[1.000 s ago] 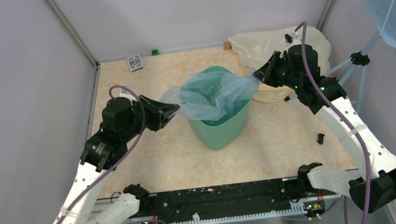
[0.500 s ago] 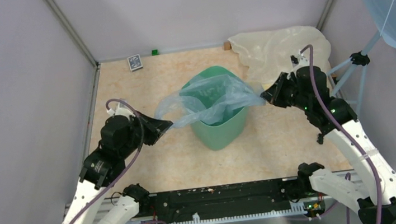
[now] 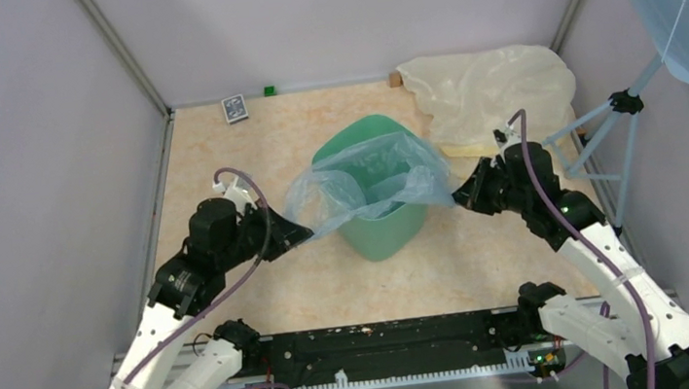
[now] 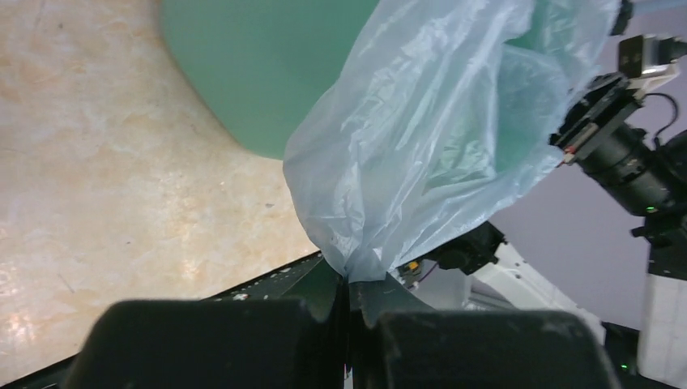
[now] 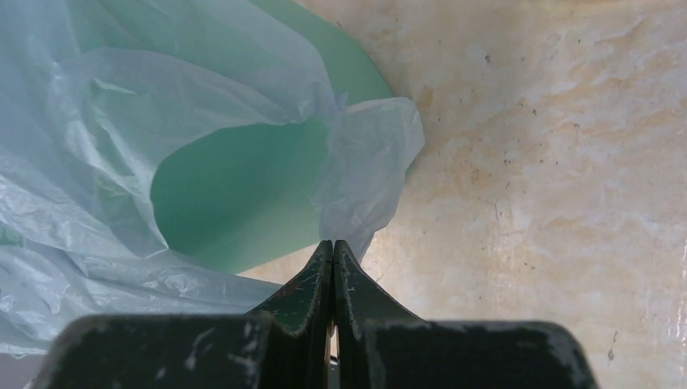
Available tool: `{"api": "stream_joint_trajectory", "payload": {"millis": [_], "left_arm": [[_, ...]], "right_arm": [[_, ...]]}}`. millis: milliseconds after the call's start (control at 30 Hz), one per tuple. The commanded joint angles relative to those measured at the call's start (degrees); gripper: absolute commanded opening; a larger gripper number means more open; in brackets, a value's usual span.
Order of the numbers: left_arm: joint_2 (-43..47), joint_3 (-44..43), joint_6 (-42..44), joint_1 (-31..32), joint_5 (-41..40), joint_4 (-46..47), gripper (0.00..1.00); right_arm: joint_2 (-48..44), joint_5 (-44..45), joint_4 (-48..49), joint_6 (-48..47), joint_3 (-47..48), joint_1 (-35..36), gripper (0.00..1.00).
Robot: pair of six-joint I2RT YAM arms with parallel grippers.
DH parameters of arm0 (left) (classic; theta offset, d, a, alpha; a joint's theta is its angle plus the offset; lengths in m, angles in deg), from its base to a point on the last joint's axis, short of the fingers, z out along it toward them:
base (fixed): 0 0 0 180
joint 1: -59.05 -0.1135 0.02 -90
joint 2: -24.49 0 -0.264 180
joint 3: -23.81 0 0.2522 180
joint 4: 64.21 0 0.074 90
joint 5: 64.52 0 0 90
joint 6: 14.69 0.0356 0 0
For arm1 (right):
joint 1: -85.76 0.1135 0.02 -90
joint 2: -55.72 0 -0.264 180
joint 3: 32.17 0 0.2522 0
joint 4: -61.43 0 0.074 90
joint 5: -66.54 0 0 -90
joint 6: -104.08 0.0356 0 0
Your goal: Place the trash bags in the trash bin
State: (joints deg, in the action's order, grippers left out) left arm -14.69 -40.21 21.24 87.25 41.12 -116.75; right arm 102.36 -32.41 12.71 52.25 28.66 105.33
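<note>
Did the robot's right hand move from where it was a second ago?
Yes. The right gripper slid toward the near table edge, away from the cream bag in the far corner, pinching the blue bag.

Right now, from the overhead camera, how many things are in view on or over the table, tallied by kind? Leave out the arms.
Plastic bags: 2 (pale blue bag, cream-yellow bag)
Bins: 1 (mint-green bin)
Small items by the back wall: 3 (patterned card, green block, brown block)
Total: 6
</note>
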Motion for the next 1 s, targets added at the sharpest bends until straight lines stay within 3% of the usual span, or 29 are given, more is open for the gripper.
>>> {"api": "stream_joint_trajectory", "payload": {"millis": [0, 200, 400, 600, 967], "left_arm": [[-1.8, 1.2, 5.7, -1.1, 1.6, -1.0, 0.00], [-6.0, 2.0, 14.3, -6.2, 1.3, -3.2, 0.00], [-10.3, 4.1, 21.1, -14.2, 6.4, -0.8, 0.00], [-13.6, 3.3, 25.0, -14.8, 2.7, 2.4, 0.00], [-14.8, 3.6, 30.0, -14.8, 18.4, 5.3, 0.00]], "right_arm": [[0.5, -1.2, 4.1, 1.2, -1.5, -0.4, 0.00], [1.4, -1.4, 6.6, 0.2, -2.4, -0.4, 0.00], [2.7, -0.4, 9.8, -0.4, -5.2, -0.4, 0.00], [5.5, -0.8, 13.1, 0.0, -7.4, -0.4, 0.00], [6.3, -1.7, 15.4, -0.8, -8.8, 0.0, 0.00]]}}
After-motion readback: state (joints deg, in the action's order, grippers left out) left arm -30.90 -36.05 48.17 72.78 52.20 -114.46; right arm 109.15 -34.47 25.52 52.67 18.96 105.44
